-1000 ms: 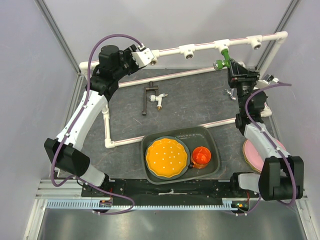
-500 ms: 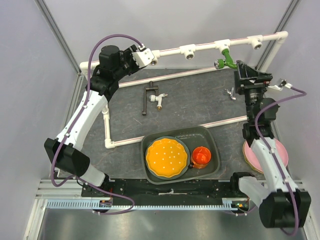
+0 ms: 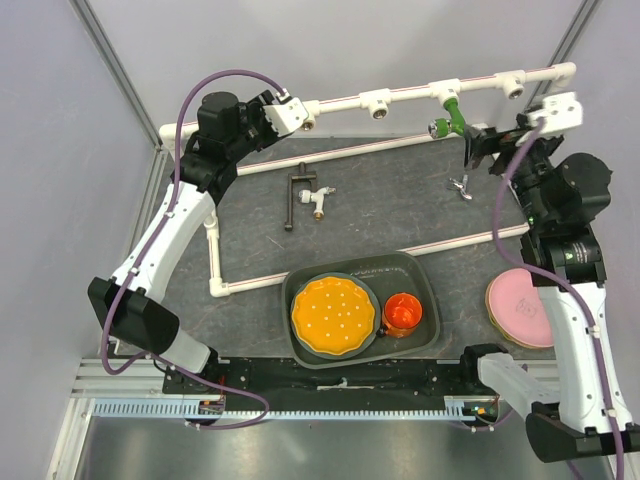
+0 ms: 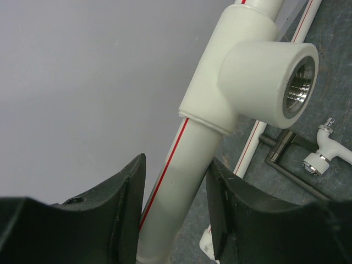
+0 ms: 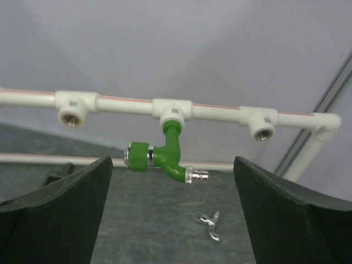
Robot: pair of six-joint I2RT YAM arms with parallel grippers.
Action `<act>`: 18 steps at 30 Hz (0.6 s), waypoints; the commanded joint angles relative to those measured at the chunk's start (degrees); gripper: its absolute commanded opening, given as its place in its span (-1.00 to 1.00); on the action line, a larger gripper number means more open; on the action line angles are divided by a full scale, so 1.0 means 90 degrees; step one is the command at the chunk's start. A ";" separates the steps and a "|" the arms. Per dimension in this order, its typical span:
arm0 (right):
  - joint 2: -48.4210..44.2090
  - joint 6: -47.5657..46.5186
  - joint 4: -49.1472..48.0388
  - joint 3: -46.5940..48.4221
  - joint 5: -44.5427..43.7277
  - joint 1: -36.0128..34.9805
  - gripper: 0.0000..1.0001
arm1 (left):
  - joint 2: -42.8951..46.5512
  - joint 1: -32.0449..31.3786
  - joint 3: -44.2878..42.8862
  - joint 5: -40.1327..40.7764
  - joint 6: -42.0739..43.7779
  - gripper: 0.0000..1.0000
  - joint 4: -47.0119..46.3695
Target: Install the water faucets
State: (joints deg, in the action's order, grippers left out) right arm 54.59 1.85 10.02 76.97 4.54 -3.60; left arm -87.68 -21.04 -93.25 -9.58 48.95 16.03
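The green water faucet (image 3: 450,118) (image 5: 165,154) hangs screwed into a white tee (image 5: 172,111) on the top rail of the PVC frame. My right gripper (image 3: 478,150) (image 5: 171,181) stands open just right of the faucet, apart from it, nothing between its fingers. A tiny silvery faucet part (image 3: 460,187) (image 5: 209,224) lies on the mat below. The white-and-brass faucet (image 3: 318,197) (image 4: 324,151) lies on the mat left of centre. My left gripper (image 3: 290,112) (image 4: 176,170) is shut on the top rail pipe (image 4: 187,165), just below an empty tee (image 4: 264,77).
Empty tee sockets (image 3: 378,103) (image 3: 513,85) sit along the top rail. A grey tray (image 3: 425,270) near the front holds an orange plate (image 3: 333,315) and an orange cup (image 3: 403,313). A pink plate (image 3: 518,308) lies at the right.
My right gripper has opened, let go of the green faucet and drawn back to the right, its arm swinging outward. The left arm has not moved.
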 commanded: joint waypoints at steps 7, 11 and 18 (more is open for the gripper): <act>0.0633 -0.5185 0.1670 0.0237 -0.1421 -0.1163 0.96 | 0.0201 -0.0026 0.0215 -0.0107 -0.0644 -0.96 0.0318; 0.0994 -0.5702 0.1290 0.0198 -0.1861 -0.1280 0.96 | 0.0201 -0.0035 0.0303 -0.0068 -0.0731 -0.97 0.0289; 0.1659 -0.6366 0.0323 0.0081 -0.2242 -0.1387 0.96 | 0.0289 -0.0104 0.0596 -0.0049 -0.0956 -0.96 0.0006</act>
State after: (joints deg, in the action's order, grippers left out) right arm 67.13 -49.52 19.81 78.15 -12.01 -15.25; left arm -86.70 -21.15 -90.63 -9.74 48.86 12.71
